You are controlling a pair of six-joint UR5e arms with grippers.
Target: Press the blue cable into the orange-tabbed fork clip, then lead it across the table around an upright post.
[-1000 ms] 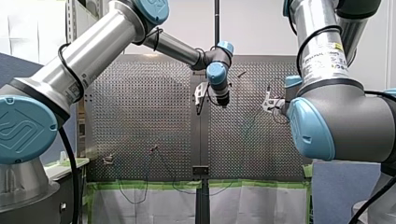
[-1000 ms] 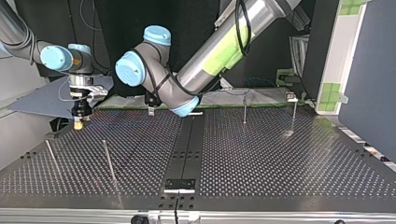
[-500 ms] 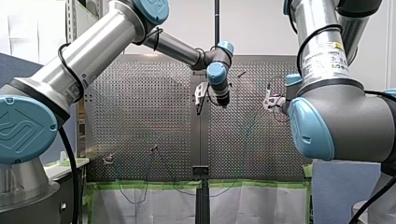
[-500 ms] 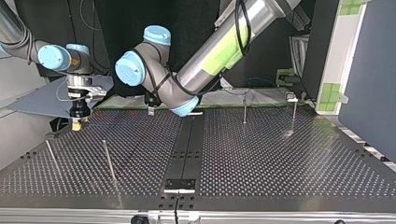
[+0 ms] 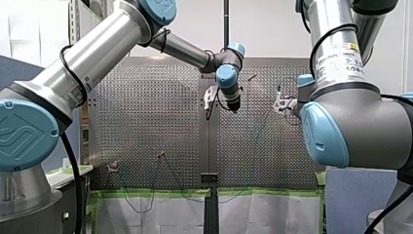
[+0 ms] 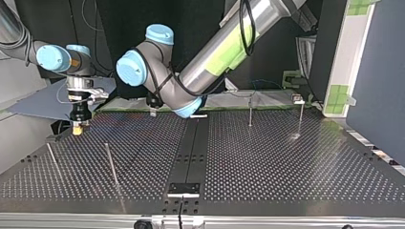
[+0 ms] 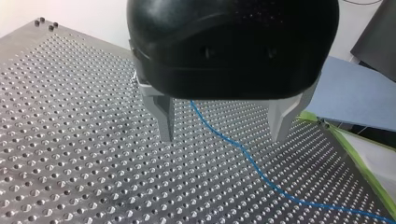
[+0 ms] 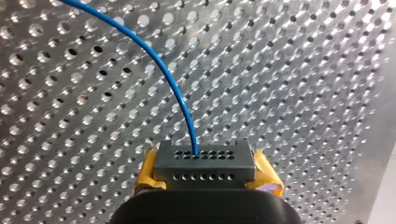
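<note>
Cable [image 8: 163,74]: blue, it comes out of my right gripper's tips and curves away over the holes of the table [image 8: 303,70]; in the left wrist view it [image 7: 243,149] lies on the table, runs under my left gripper and trails off toward the green-taped edge
Right gripper [image 8: 204,168]: jaws closed on the cable, with a yellow pad on each side of a grey holed block and the cable leaving the middle of that block
Right gripper, top view: I see it [image 6: 80,128] pointing straight down at the view's left, close over the table near the far edge
Left gripper [image 7: 222,137]: black body, metal fingers [image 7: 163,119] spread wide, nothing held between them; the tips do not touch the table
Left gripper, top view: it [image 6: 152,112] is held well above the table, just left of the dark centre strip [image 6: 191,148]
Posts [image 6: 112,164]: four thin uprights, two at the top view's left, nearer that camera than my right gripper, and two at its right, near the far edge
Grippers: well apart from each other
</note>
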